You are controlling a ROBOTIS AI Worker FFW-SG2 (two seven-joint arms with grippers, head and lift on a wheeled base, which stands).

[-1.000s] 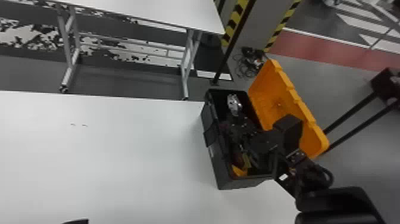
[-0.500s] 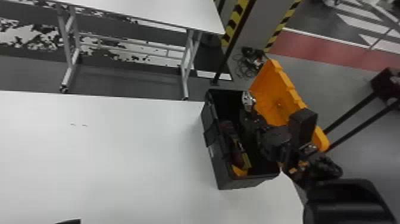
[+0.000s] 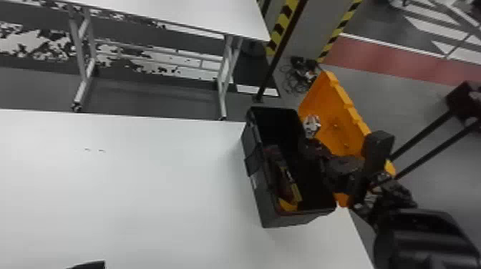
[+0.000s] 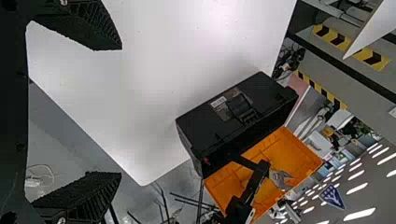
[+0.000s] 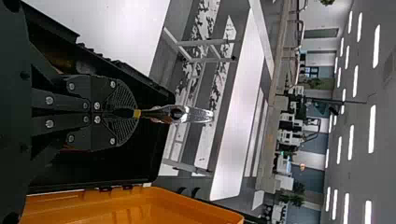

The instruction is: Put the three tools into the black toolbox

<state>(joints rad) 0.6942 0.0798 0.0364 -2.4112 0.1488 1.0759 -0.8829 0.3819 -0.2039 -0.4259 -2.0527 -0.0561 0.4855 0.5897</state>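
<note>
Clearly, the right pincer (image 3: 310,141) pinches the wrench (image 5: 194,115), silvery head jutting past its fingertips; the left pincer (image 3: 91,265) gapes.

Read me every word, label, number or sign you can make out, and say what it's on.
Nothing reads clearly.
White label on the black toolbox: print too small to read.
Blue emblem in the background: too small to read.
Wrench in the right gripper: no readable text.
</note>
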